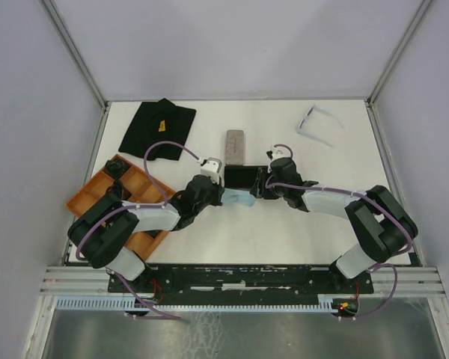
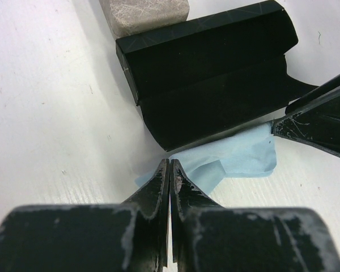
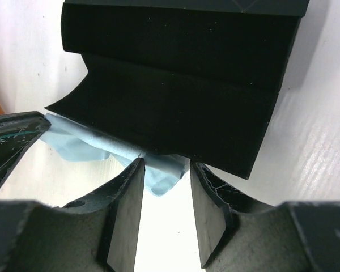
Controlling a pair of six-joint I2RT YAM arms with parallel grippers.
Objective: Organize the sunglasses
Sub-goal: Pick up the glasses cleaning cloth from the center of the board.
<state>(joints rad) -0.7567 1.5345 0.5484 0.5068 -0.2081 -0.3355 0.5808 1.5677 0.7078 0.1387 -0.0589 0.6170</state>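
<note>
Lab cell: aluminium-framed white table (image 1: 284, 239)

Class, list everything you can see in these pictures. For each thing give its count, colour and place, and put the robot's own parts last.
glasses: one pair, pale thin frame, far right of the table
black case: one, black, centre, between the two grippers
grey case: one, grey, just behind the black case
cloth: one, light blue, partly tucked under the black case's near edge
fabric: one, black with a small yellow mark, far left
tray: one, orange, divided, left edge
dark object: one, in the tray's far corner, too small to identify
table: one, white
left gripper: shut, tips at the cloth
right gripper: open, astride the cloth's edge
</note>
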